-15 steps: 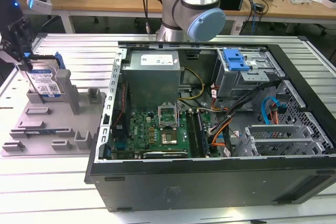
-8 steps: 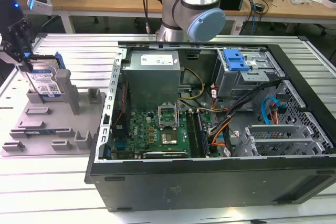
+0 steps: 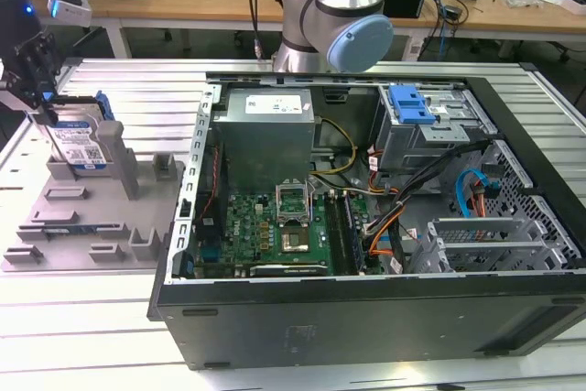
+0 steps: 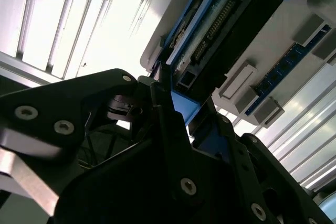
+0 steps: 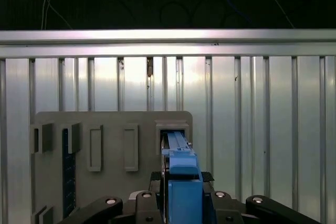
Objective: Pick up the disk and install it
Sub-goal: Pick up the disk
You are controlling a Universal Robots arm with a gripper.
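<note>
The disk (image 3: 84, 142), silver-grey with a white-and-blue label and a blue carrier bracket, stands on edge in a slot at the back of the grey tray (image 3: 78, 226), at the exterior view's left. My gripper (image 3: 44, 109) comes down on its upper edge from above. In the first wrist view the black fingers (image 5: 157, 178) are on both sides of the blue bracket (image 5: 182, 192), and my gripper (image 5: 182, 178) is opening. The second wrist view shows the disk's connector side (image 4: 226, 24), with its blue edge between my gripper's fingers.
An open computer case (image 3: 366, 304) lies in the middle, with the motherboard (image 3: 275, 226), a power supply (image 3: 265, 121) and a drive cage with a blue latch (image 3: 409, 104). The arm's base (image 3: 334, 16) stands behind it. The tray's upright posts (image 3: 128, 171) surround the disk.
</note>
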